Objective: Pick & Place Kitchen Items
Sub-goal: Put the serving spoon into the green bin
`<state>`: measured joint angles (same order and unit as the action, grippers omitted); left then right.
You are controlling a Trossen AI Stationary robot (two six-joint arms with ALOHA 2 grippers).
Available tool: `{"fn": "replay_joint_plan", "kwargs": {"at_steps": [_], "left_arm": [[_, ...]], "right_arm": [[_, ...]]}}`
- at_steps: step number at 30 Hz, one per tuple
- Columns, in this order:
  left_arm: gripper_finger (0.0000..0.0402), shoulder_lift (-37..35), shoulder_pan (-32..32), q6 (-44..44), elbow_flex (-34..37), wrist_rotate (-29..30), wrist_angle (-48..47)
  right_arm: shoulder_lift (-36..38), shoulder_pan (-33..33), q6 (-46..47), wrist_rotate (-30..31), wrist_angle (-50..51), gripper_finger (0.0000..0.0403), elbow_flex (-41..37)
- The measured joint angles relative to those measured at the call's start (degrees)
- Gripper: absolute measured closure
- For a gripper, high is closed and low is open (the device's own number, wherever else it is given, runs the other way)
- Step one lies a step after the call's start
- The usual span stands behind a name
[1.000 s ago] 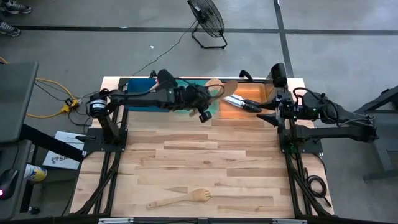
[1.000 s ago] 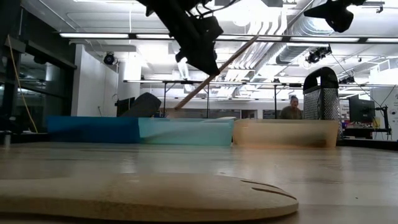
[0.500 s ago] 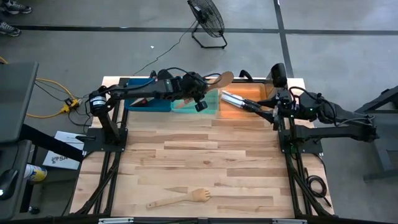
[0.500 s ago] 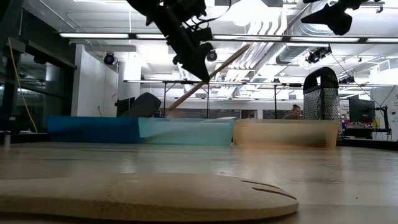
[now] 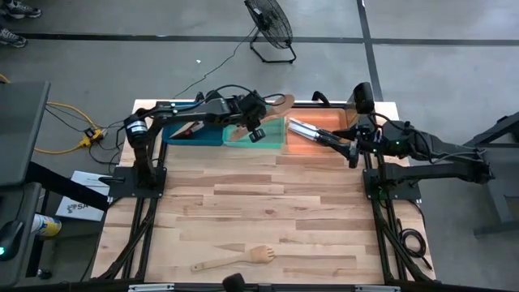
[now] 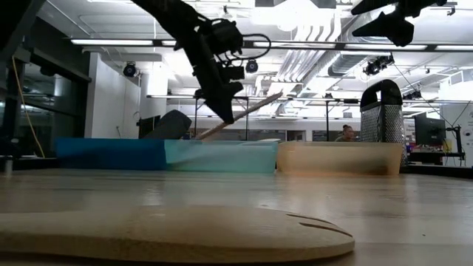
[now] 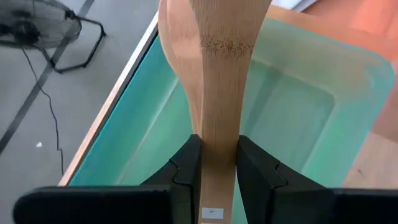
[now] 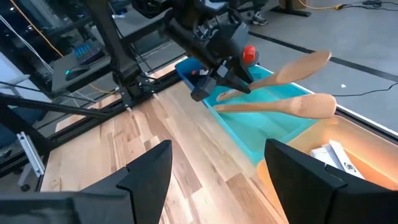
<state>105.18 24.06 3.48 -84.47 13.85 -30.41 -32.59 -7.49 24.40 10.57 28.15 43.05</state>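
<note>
Left jaws pinch wooden spoon (image 7: 214,74) over green bin (image 5: 272,136); right jaws spread; fan (image 5: 269,24) beyond table (image 5: 259,207).

Pale wooden spoon (image 5: 276,106) tilts above the green bin; wooden fork (image 5: 233,259) lies flat.

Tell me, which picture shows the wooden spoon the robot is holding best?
The left wrist view: the wooden spoon fills it, pinched by the left gripper over the green bin. The high view shows only its tip, the low view a thin stick, and the right wrist view shows it far off.
</note>
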Motion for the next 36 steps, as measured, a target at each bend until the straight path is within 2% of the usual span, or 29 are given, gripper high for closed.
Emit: {"fn": "replay_joint_plan", "kwargs": {"at_steps": [7, 22, 36], "left_arm": [[0.0334, 2.4, 0.8, -3.7, 0.0, -0.2, -0.3], [0.0335, 3.1, 3.8, -4.7, 0.1, -1.6, -3.6], [0.0335, 3.1, 5.2, -3.7, 2.4, -6.6, -2.2]], "right_arm": [[-0.5, 0.0, 0.1, 0.0, -0.3, 0.0154, 0.0], [-0.7, 0.0, 1.3, 1.5, -0.6, 0.0154, 0.0], [-0.7, 0.0, 1.3, 1.5, -0.6, 0.0154, 0.0]]}}
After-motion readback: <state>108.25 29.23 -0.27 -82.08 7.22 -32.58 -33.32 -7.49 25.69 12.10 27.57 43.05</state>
